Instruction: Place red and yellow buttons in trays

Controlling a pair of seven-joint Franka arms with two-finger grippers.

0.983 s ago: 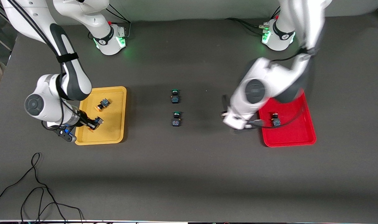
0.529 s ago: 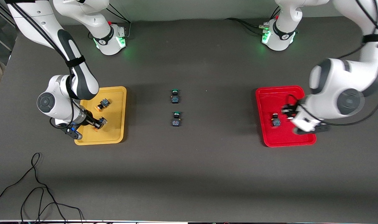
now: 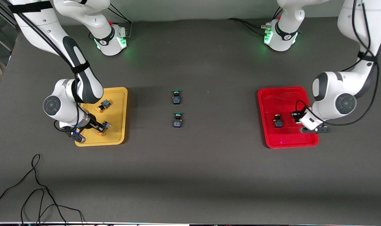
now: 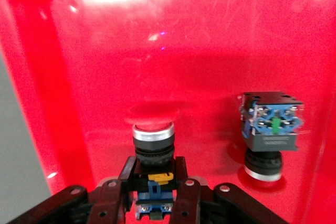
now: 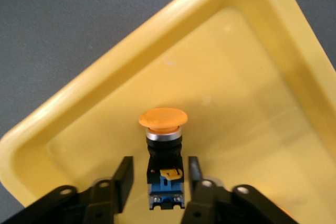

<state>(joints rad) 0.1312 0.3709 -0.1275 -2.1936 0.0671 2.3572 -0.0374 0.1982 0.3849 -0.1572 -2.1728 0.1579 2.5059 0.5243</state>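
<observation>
My right gripper [image 3: 100, 127] is low in the yellow tray [image 3: 124, 113], open. A yellow button [image 5: 163, 140] lies between its fingers [image 5: 124, 179] with a gap on each side. A second yellow button [image 3: 103, 105] lies farther from the front camera in the same tray. My left gripper [image 3: 295, 115] is low over the red tray [image 3: 284, 141], shut on a red button [image 4: 153, 140] by its dark body. Another red button [image 3: 277, 121] lies in the red tray beside it, also seen in the left wrist view [image 4: 269, 129].
Two green-capped buttons [image 3: 176, 96] [image 3: 178, 120] stand on the dark table between the trays. A loose black cable [image 3: 36, 188] curls near the front edge at the right arm's end.
My left arm swung from beside the red tray to over it, carrying the red button. My right gripper came down into the yellow tray and opened off the yellow button.
</observation>
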